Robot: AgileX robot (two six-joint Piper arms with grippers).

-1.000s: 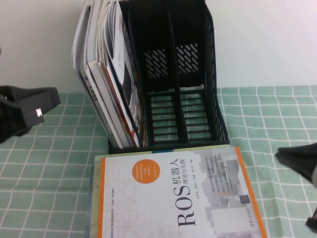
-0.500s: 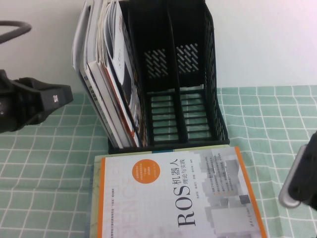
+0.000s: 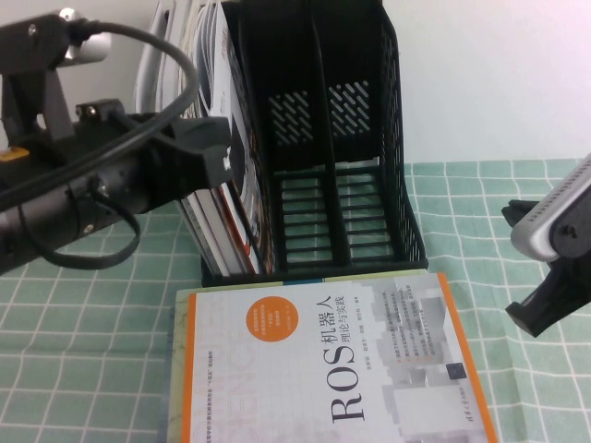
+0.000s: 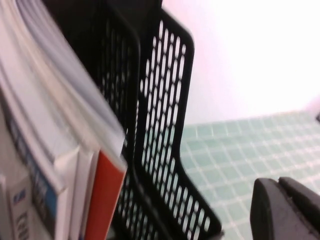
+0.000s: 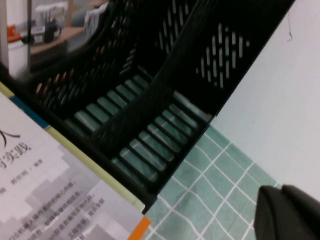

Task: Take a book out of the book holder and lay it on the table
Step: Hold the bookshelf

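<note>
The black book holder [image 3: 323, 138] stands at the back of the mint-green gridded table [image 3: 83, 305]. Several books lean in its left compartment. The one nearest the divider shows a glossy grey-white cover [image 3: 214, 65]. My left gripper [image 3: 222, 152] is right in front of these books at mid height, fingers pressed together, holding nothing. In the left wrist view the book edges [image 4: 60, 150] and the holder's slotted wall [image 4: 160, 125] are close, and the left gripper [image 4: 287, 210] is at the frame's edge. My right gripper [image 3: 540, 300] hovers at the right, shut and empty, and also shows in its wrist view [image 5: 290, 215].
The orange-bordered white ROS book [image 3: 342, 360] lies flat in front of the holder, on top of another pale book [image 3: 175, 369]. The holder's middle and right compartments [image 5: 150, 135] hold nothing. A white wall stands behind. Bare cloth lies on both sides of the ROS book.
My left arm has swung in from the left edge up to the books in the holder's left compartment. My right arm has shifted at the right edge.
</note>
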